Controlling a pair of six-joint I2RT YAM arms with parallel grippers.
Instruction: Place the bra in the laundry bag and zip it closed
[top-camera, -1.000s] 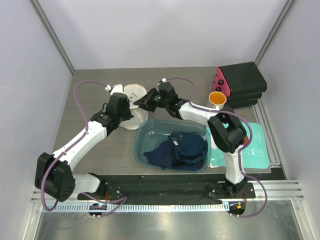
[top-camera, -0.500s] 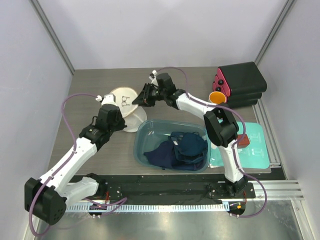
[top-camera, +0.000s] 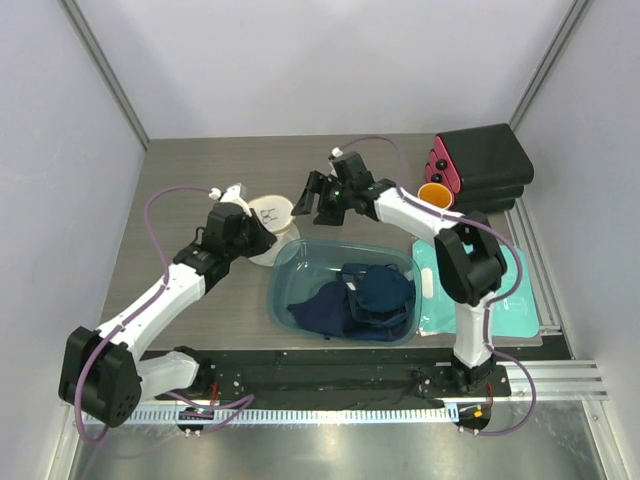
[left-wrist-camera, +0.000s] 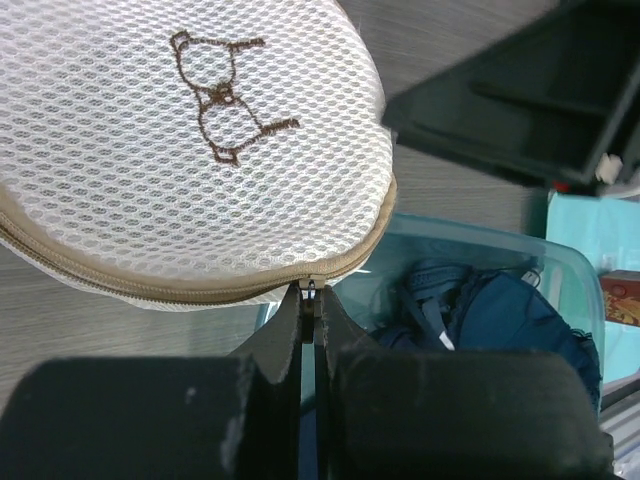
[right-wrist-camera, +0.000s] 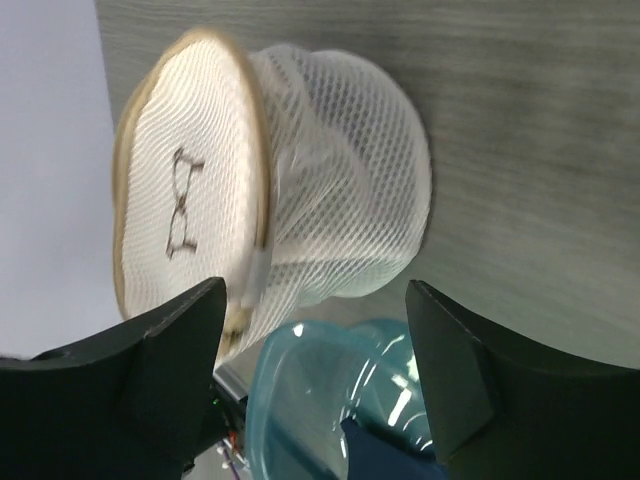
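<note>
The laundry bag (top-camera: 272, 213) is a cream-white mesh pouch lying at the tub's far-left rim, its emblem face (left-wrist-camera: 220, 100) turned up. My left gripper (left-wrist-camera: 310, 295) is shut on the small zipper pull at the end of the tan zipper band (left-wrist-camera: 150, 285); in the top view the left gripper (top-camera: 260, 235) is at the bag's near edge. My right gripper (top-camera: 306, 203) stands open just right of the bag. In its wrist view the fingers (right-wrist-camera: 170, 370) stand wide apart in front of the bag (right-wrist-camera: 320, 200) without touching it. The bra lies among the clothes in the tub.
A teal see-through tub (top-camera: 290, 262) holds a heap of navy-blue clothes (top-camera: 355, 300) in front of the bag. A flat teal pouch (top-camera: 515, 300) lies to the right. An orange cup (top-camera: 434, 196) and stacked black-and-red boxes (top-camera: 485, 170) stand at the back right.
The right gripper has opened, let go of the bag and drawn back to the right. The left gripper has stayed shut and shifted right with the zipper pull, and the bag shifted right with it.
</note>
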